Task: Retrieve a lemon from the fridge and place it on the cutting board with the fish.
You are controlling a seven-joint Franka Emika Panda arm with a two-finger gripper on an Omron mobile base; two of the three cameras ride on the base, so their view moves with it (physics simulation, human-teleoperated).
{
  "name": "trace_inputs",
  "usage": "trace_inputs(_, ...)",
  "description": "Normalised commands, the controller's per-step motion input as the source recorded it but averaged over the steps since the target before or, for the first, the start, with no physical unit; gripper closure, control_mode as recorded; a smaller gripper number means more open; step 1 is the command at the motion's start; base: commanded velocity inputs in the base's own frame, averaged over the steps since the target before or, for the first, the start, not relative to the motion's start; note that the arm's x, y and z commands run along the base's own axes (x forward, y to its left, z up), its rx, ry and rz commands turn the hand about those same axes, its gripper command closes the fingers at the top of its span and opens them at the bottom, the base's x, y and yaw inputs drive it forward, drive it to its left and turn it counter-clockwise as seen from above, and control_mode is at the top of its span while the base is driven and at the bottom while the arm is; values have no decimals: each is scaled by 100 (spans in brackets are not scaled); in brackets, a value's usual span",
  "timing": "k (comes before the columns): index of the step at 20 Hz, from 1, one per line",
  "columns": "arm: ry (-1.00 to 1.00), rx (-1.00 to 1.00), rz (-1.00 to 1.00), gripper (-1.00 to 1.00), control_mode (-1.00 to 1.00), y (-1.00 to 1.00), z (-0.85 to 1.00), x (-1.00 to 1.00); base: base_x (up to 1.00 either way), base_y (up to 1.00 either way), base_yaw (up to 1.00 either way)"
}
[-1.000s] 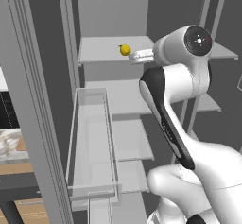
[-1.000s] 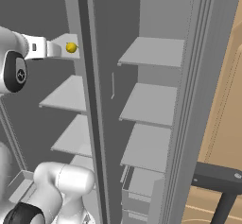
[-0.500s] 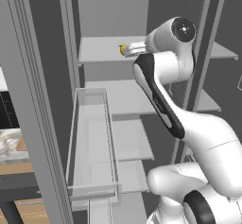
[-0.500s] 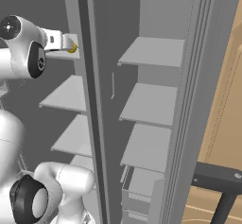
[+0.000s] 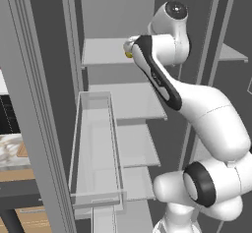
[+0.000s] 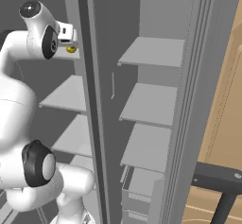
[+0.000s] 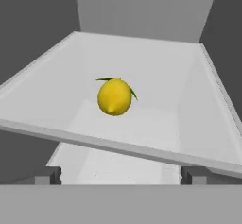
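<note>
Hand view: lemon (image 7: 115, 97) on pale grey top shelf (image 7: 160, 105) of open fridge (image 7: 142, 10), roughly centred, small green leaves at its top. Shelf front edge running tilted across lower frame; grey back wall behind, darker side walls left and right. Two dark finger tips (image 7: 194, 175) at bottom corners, wide apart, well short of lemon, nothing between them. Gripper (image 7: 120, 176) released, empty.

Left base view: fridge interior (image 5: 123, 11) matte grey, stacked pale shelves descending below top one. Open door (image 5: 39, 104) at left, seen edge-on, carrying clear door bin (image 5: 96, 148) with another bin partly visible beneath. White arm rising from lower right, bent high, hand level with top shelf (image 5: 103, 52). Sliver of yellow lemon (image 5: 128, 54) just past hand, on that shelf. Beyond door at far left, wooden counter with pale items, too small to identify.

Right base view: arm at left, hand reaching to upper shelf; lemon (image 6: 71, 49) just beside gripper (image 6: 72, 42), below its white body. Dark vertical divider (image 6: 87, 100) between two fridge compartments. Right compartment holding three bare grey shelves (image 6: 151, 53), drawer near bottom. Second open door (image 6: 203, 76) at right, edge-on. Light wooden wall panel further right, dark bar and post in lower right corner over wooden floor.
</note>
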Motion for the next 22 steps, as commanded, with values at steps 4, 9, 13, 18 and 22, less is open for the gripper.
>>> trace_inputs(4,0,0,0,-100,-100,0,-22,39,0,0,0)
trace_inputs(9,-1,0,0,-100,-100,15,-7,35,0,0,0)
trace_inputs(13,0,0,0,-100,-100,20,-6,34,0,0,0)
trace_inputs(18,0,0,0,-100,-100,6,-13,36,0,0,0)
trace_inputs(22,0,0,0,-100,-100,0,-19,35,0,0,0)
